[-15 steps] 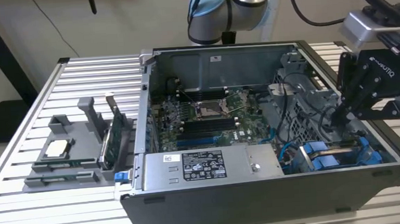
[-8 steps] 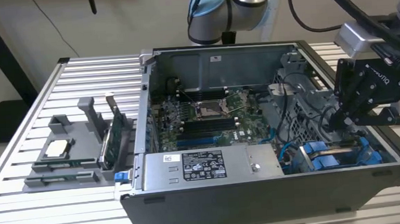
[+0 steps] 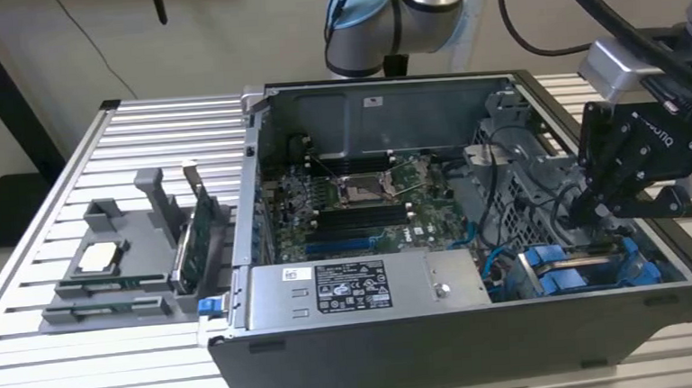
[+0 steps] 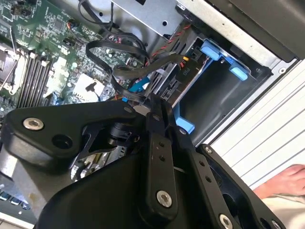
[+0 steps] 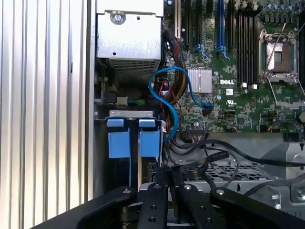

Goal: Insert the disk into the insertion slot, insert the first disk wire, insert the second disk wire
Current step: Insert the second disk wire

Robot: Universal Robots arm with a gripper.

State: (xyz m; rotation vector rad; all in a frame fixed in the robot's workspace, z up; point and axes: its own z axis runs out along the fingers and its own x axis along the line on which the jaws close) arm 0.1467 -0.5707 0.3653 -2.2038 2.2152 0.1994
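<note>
The gripper [image 4: 155,109] is hanging, fingers together, at a black wire [image 4: 125,71]; clamping cannot be told. Beyond, the disk [image 5: 148,143] is sitting in the slot [image 5: 131,113] at the case [image 3: 452,350] corner. Squaring the wire end is probably mattering most

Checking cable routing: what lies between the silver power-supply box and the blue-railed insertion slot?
In the exterior view, blue cables hang in the gap between the power-supply box and the insertion slot.
</note>
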